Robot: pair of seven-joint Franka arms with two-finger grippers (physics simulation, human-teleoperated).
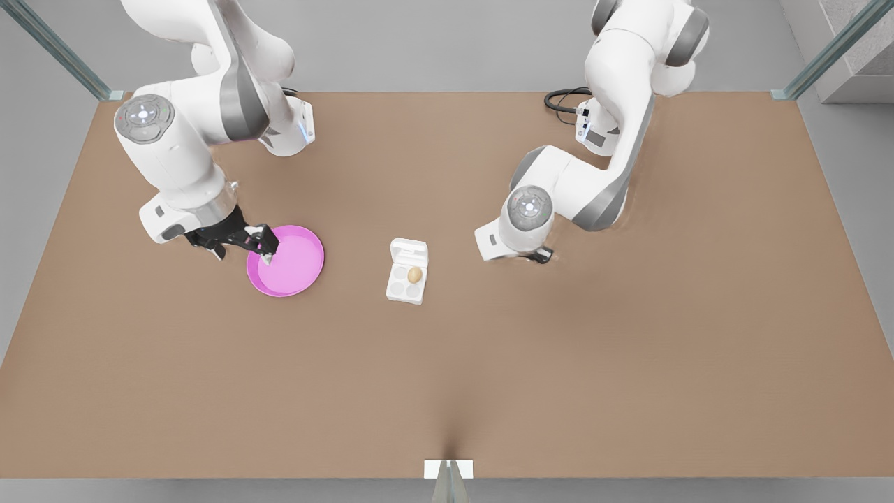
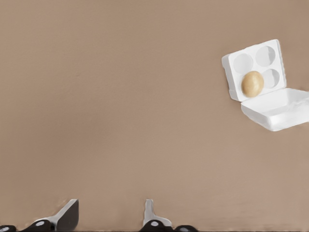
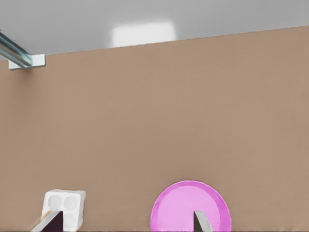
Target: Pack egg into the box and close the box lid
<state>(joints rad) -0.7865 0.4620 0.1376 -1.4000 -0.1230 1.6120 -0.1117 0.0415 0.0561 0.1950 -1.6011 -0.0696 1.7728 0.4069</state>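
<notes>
The white box (image 1: 397, 290) (image 2: 254, 54) (image 3: 64, 207) lies mid-table with its lid (image 1: 408, 249) (image 2: 277, 108) folded open on the far side. The tan egg (image 1: 415, 274) (image 2: 252, 83) sits in the cup beside the hinge, on the front view's right. My left gripper (image 1: 541, 256) (image 2: 108, 216) hangs open and empty well above the bare table, to the front view's right of the box. My right gripper (image 1: 264, 250) (image 3: 125, 223) is open over the edge of the pink plate on the front view's left, with nothing between its fingers.
The round pink plate (image 1: 297, 269) (image 3: 188, 205) lies to the front view's left of the box and holds nothing. A black cable (image 1: 562, 100) loops at the far edge. A white bracket (image 1: 448, 469) sits at the near edge.
</notes>
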